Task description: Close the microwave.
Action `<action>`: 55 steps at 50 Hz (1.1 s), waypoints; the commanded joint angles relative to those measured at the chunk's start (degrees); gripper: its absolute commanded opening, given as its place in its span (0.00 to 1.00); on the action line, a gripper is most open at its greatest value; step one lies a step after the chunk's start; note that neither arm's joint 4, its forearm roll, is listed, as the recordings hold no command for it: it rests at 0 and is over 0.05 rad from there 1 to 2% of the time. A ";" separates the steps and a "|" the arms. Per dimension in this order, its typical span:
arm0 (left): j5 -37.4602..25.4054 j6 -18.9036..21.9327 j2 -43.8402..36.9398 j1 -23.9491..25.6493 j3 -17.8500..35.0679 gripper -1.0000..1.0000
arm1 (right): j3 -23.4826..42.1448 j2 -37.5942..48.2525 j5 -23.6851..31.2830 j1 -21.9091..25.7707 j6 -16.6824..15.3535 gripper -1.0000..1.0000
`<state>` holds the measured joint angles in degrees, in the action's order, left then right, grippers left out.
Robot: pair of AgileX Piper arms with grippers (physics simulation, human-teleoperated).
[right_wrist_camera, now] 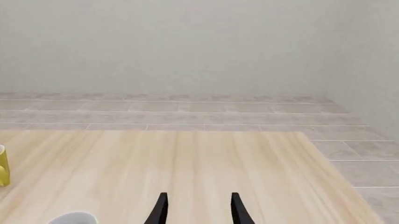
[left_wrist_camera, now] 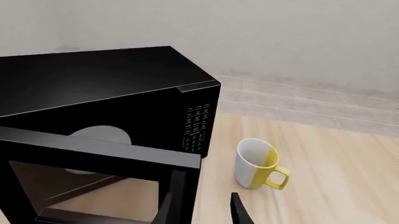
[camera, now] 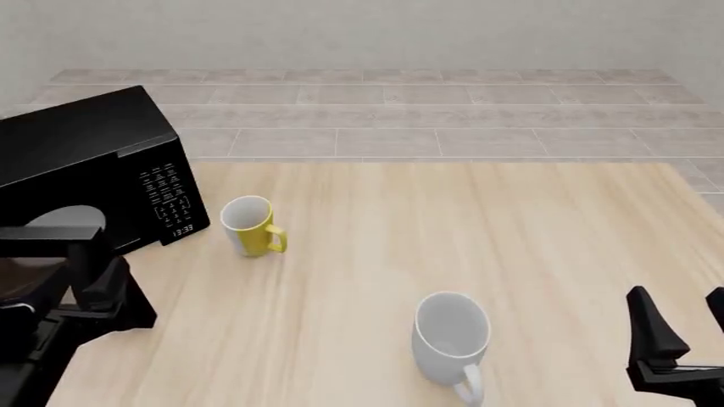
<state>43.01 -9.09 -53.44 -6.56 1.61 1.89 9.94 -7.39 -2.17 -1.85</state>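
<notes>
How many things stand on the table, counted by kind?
Microwave: 1
Mugs: 2, a white and yellow mug and a white mug
Total: 3

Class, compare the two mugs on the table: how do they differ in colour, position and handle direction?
The yellow-and-white mug is two-toned; the white mug is plain. The yellow-and-white mug stands beside the microwave; the white mug stands nearer the arms, mid-table. Its handle points right; the white mug's points toward the camera. Both stand upright.
</notes>
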 commanded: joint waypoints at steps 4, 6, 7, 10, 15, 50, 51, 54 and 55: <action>2.63 0.80 -8.97 0.56 -1.08 1.00 | 0.29 -1.37 1.47 -0.15 0.20 1.00; 3.07 -0.45 -10.04 1.48 -1.02 1.00 | 0.12 -1.42 1.39 -0.17 0.22 1.00; 3.26 -0.11 -10.16 1.50 -1.05 1.00 | -0.16 -1.43 1.21 -0.17 0.24 1.00; 2.92 0.51 -10.05 1.14 -0.70 1.00 | -0.59 -0.87 0.50 -0.24 0.30 1.00; 2.69 0.64 -10.43 1.17 -0.20 1.00 | -0.16 -1.61 1.51 -0.45 0.40 1.00; 1.02 -0.43 -12.96 1.61 3.34 1.00 | -1.28 -1.80 0.55 -0.39 0.78 1.00; 0.98 -0.44 -13.07 1.65 3.47 1.00 | -1.40 -1.55 0.29 -0.35 0.73 1.00; 1.42 -0.41 -13.75 1.59 3.65 1.00 | -1.65 -1.17 -0.18 -0.33 0.85 1.00; 2.16 -0.44 -15.10 1.60 3.88 1.00 | -1.65 -1.14 -0.22 -0.36 1.00 1.00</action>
<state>48.09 -9.94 -63.30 -5.37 5.97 0.87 7.96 -6.40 -2.49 -1.16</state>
